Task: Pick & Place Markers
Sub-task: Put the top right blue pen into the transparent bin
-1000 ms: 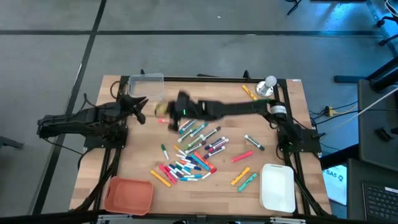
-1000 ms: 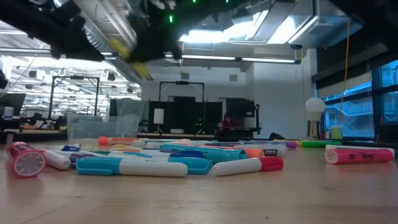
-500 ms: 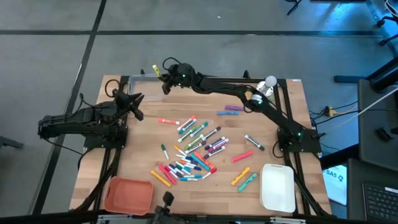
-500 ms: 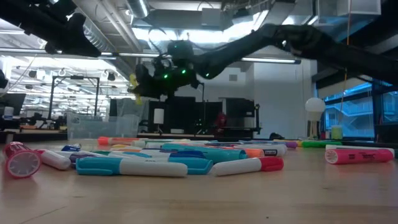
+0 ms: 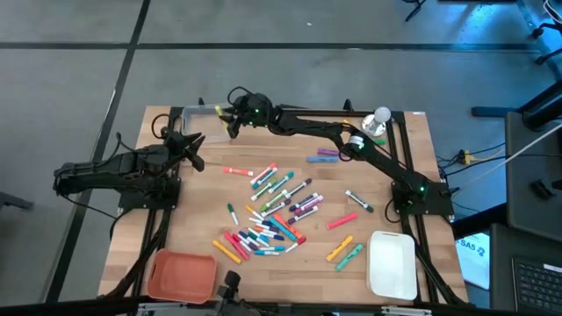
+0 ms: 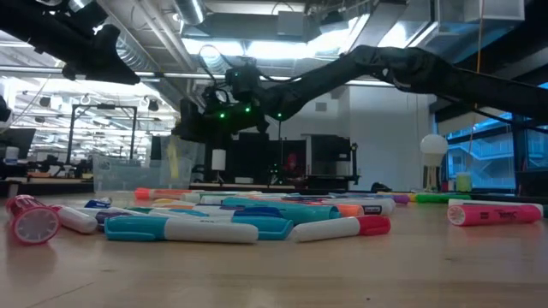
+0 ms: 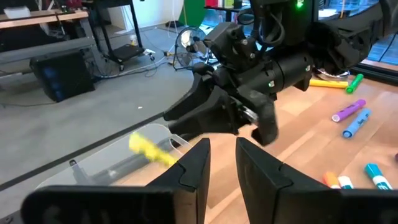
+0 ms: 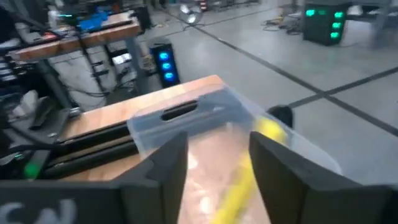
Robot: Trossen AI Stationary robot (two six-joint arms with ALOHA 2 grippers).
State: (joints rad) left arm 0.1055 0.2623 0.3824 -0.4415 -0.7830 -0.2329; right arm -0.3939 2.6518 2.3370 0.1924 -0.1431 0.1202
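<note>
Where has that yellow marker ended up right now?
The yellow marker is dropping into the clear plastic bin at the table's far left corner, just below the right hand, whose fingers stand open above it.

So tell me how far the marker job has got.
Barely begun. One yellow marker is dropping from the open right gripper into the clear bin; nothing else shows in it. The left gripper waits by the table's left edge, holding nothing. Dozens of markers lie loose mid-table, a few more near the bell.
</note>
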